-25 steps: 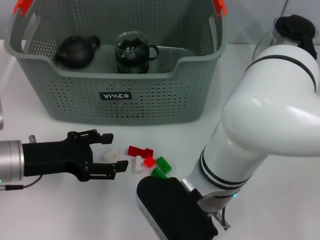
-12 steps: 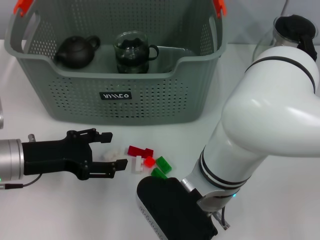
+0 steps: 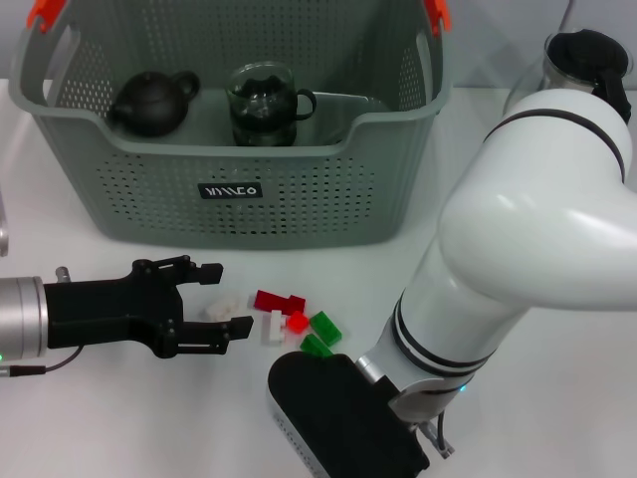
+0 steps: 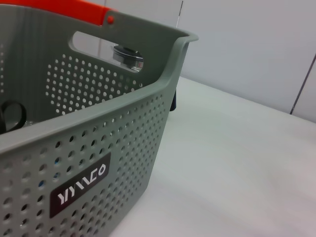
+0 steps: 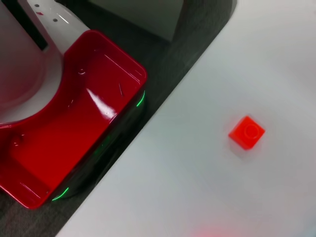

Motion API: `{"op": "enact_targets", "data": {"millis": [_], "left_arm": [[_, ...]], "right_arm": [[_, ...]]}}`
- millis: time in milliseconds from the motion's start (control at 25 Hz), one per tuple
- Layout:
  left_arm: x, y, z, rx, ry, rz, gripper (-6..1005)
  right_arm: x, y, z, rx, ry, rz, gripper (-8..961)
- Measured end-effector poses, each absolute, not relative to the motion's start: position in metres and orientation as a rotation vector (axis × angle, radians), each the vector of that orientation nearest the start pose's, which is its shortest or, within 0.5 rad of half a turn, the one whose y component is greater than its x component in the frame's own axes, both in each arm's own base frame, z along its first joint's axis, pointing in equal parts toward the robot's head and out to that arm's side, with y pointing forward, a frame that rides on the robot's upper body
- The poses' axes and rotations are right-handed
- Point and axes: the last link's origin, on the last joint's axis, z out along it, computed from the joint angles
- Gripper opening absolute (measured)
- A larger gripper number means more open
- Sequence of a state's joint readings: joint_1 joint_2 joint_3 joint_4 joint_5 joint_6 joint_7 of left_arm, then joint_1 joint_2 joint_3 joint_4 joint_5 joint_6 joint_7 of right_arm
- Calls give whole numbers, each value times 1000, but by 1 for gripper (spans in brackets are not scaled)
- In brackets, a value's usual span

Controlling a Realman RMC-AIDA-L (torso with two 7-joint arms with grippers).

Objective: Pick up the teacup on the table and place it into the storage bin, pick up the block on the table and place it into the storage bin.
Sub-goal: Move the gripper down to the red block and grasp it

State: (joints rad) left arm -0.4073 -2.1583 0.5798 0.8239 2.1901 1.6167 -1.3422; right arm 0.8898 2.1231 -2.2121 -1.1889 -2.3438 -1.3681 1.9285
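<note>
The storage bin (image 3: 299, 199) stands at the back of the table, and its labelled wall (image 4: 98, 163) fills the left part of the left wrist view. Inside it rests the glass teacup (image 3: 264, 103) beside a black teapot (image 3: 149, 100). Several small blocks lie in front of the bin: a white block (image 3: 219, 308), a red one (image 3: 279, 300) and a green one (image 3: 325, 327). My left gripper (image 3: 229, 299) is low at the left, open, its fingers held higher than the white block. My right gripper (image 3: 338, 418) hangs at the bottom edge near the blocks. A red block (image 5: 246, 132) shows in the right wrist view.
A glass kettle with a black lid (image 3: 587, 60) stands at the back right behind my right arm (image 3: 537, 229). Orange handle clips (image 3: 45, 14) top the bin's ends. The robot's red base (image 5: 74, 123) sits below the table's edge.
My right arm's lower end has drifted slightly to the left. The left gripper and the blocks have not visibly moved.
</note>
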Motion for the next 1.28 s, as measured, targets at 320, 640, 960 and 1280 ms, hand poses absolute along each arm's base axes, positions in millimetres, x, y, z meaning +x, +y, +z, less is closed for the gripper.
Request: {"op": "enact_targets", "data": {"millis": [320,640,960,1280], "left_arm": [[-296,289,-1,-2717,-657,-534,873],[-296,289,-1,-2716,-658,-532,873],[-296,289,-1,-2716,-658,-533,873],[-296,289,-1,-2716,-657,-533,873]], "right_arm": [[102,264,-152,-3079,-1080,-940,731],[105,265,-152,-3082,-1070,-950,730],[105,265,-153,-3083,-1057,-951,730],[104,266,-153,-3082,-1025,-946,672]]}}
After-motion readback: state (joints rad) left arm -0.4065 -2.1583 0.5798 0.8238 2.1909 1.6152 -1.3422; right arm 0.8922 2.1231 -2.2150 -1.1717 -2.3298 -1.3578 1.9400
